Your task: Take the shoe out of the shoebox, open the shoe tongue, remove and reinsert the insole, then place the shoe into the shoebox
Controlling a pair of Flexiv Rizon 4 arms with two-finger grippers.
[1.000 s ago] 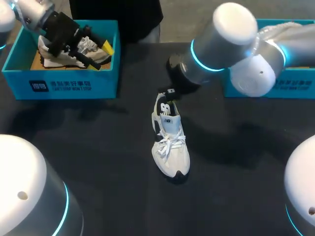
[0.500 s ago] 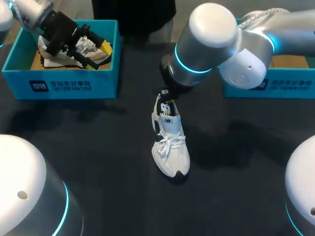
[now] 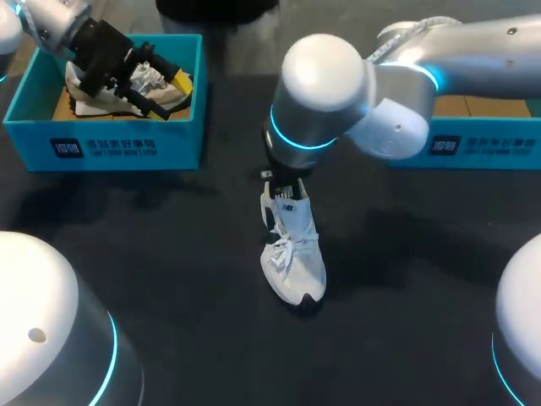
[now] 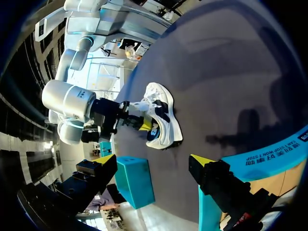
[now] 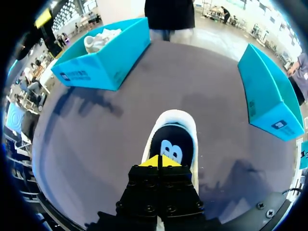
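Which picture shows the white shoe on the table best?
The head view: the shoe lies there nearly whole, laces and toe plain, only its heel under the right arm. The left wrist view shows it small, from the side. In the right wrist view the right gripper covers part of it.

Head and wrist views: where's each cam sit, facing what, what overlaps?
Head: above, behind, looking down on the table; left arm, right arm show.
Left wrist: left gripper at the left shoebox, facing the shoe and right arm.
Right wrist: right gripper, looking down at the shoe's heel.
All share the shoe.
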